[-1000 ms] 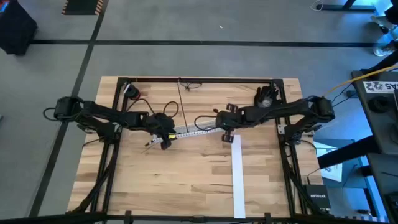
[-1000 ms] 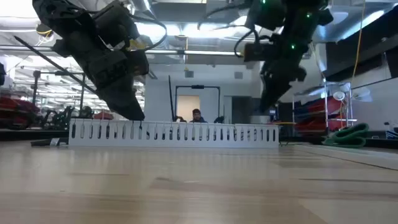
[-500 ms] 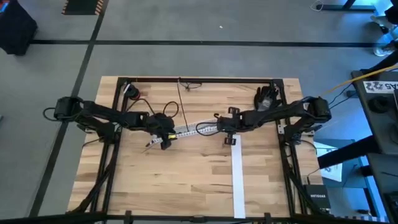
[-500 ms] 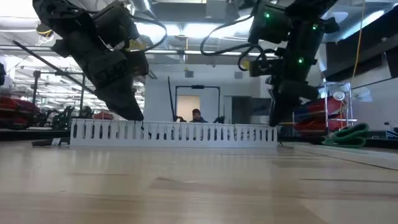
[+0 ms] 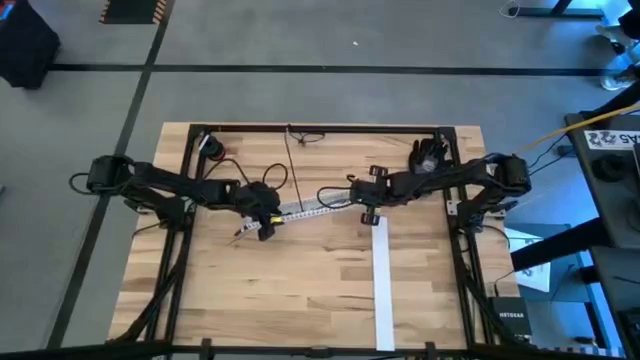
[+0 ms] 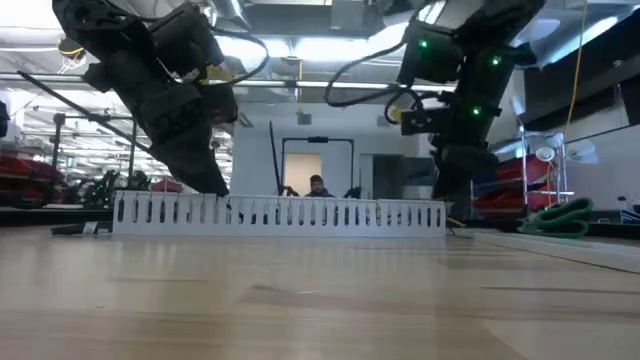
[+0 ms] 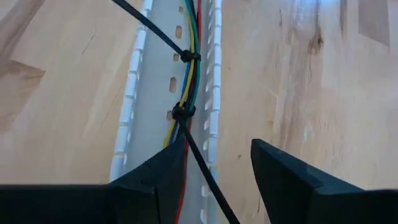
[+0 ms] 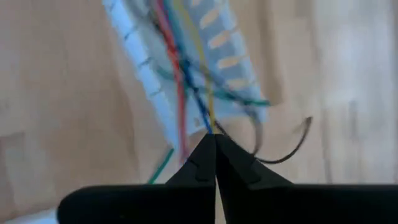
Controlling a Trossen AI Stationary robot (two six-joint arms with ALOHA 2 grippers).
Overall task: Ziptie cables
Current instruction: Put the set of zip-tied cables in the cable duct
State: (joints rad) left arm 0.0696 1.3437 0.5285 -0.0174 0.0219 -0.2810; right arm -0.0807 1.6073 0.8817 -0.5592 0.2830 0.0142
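- Two zip ties [image 7: 181, 112] already cinch the cables [image 7: 189, 81] inside the white slotted cable duct [image 7: 146, 93], which lies on the bench [image 5: 300, 290] between the two arms.
- Judging the step in hand: the right pincer [image 8: 214, 144], its tips pressed together on the coloured wires at the duct's right end, should keep them taut along the channel so that the bundle stays straight.
- Meanwhile the left pincer [image 7: 217, 165], spread astride a tie's loose black tail [image 7: 202, 165], needs to close squarely on that tail before pulling.
- Only the left wrist view shows the ties' heads; the high view gives merely the duct's slant on the bench and a tie's long tail.
- At bench height, the low view shows the duct's slotted side and a person [image 6: 316, 186] far behind.
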